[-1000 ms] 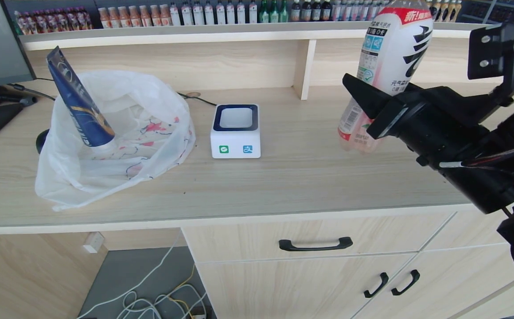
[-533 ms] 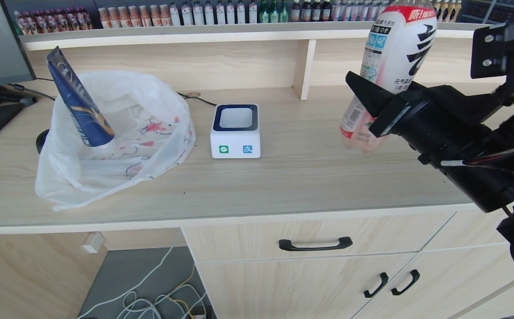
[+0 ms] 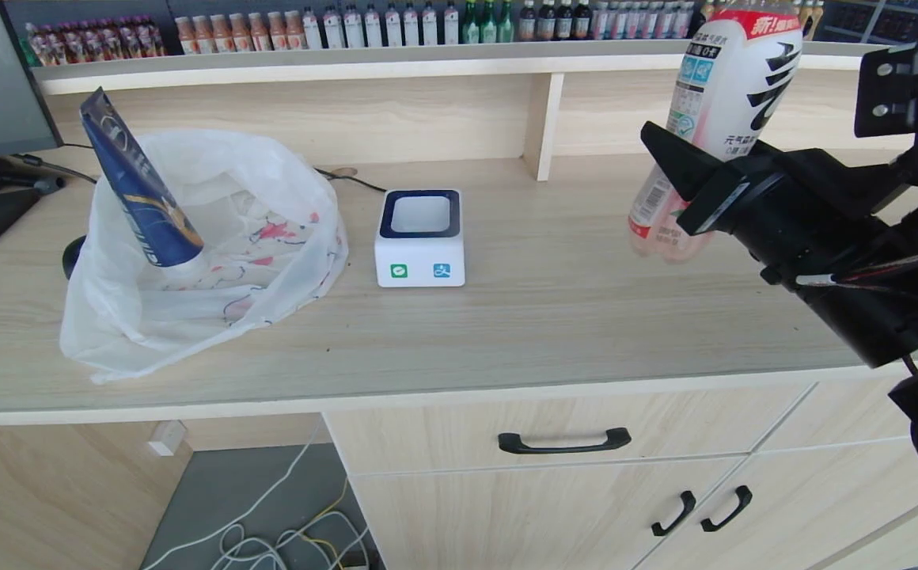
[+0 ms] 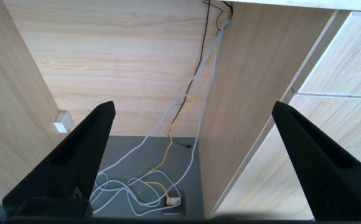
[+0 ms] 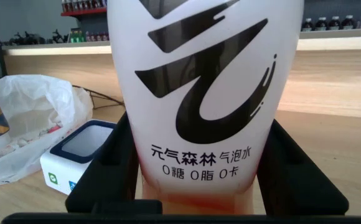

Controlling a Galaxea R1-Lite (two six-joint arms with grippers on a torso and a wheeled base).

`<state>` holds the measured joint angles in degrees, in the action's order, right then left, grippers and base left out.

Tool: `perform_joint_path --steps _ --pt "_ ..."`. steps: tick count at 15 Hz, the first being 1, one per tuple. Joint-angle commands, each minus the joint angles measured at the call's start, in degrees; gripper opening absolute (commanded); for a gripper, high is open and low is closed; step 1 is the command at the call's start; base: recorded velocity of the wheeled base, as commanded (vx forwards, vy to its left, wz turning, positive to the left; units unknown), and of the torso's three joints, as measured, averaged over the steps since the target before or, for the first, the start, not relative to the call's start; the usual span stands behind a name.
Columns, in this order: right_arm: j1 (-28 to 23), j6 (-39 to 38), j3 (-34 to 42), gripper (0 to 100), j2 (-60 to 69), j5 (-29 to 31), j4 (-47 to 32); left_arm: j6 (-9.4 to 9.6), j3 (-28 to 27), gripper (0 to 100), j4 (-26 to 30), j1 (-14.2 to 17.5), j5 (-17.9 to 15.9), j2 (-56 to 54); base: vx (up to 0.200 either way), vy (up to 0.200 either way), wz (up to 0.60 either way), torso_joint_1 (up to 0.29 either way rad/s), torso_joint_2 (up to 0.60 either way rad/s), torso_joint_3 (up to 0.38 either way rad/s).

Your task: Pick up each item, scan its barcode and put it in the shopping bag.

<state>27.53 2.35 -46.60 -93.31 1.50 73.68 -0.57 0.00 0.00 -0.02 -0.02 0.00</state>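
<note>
At the right of the head view the right gripper point(image 3: 711, 172) is closed on the lower body of a drink bottle point(image 3: 732, 79). One black, wedge-shaped finger lies across the bottle's near side, and the bottle leans so that its top runs out past the upper right edge of the frame. In the right wrist view the same gripper point(image 5: 200, 183) has a flat black finger pressed against each side of the bottle point(image 5: 199, 93), with no gap visible. The bottle is smooth plastic in a glossy white wrap with bold black brush strokes, a red band near the top and a barcode strip down its left edge. Pale pink liquid shows through the clear, lobed base, which appears raised off the counter point(image 3: 554, 317), a pale wood-grain laminate top. The left gripper point(image 4: 193, 168) is spread wide, its two tapered matte black fingers far apart at the frame's left and right edges and holding nothing. Between them are a light wooden panel and loose cables point(image 4: 168, 180) on a grey floor. At the centre of the head view sits the scanner point(image 3: 419, 237), a small white box with rounded corners and a dark blue rim around a pale window. Left of it, the shopping bag point(image 3: 301, 198) is thin, crinkled translucent white plastic with red and dark print, slumped open on the counter. A glossy dark blue tube point(image 3: 138, 198) with a crimped upper end stands tilted in it.
</note>
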Motion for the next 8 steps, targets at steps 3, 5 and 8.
perform_joint_path --steps 3,5,8 --pt "-0.5 0.0 0.1 0 0.1 0.0 -0.2 -0.13 0.0 100 0.0 0.0 0.0 0.0 0.000 0.200 0.00 0.010 0.01 0.001" --pt "-0.5 0.0 0.0 0 0.1 0.0 -0.2 -0.13 0.0 100 0.1 0.0 0.0 0.0 0.000 0.200 0.00 -0.005 0.00 0.007" --pt "-0.5 0.0 -0.2 0 -0.3 0.0 -0.1 -0.13 0.0 100 0.1 0.0 0.1 0.1 0.000 0.200 0.00 0.002 0.00 0.001"
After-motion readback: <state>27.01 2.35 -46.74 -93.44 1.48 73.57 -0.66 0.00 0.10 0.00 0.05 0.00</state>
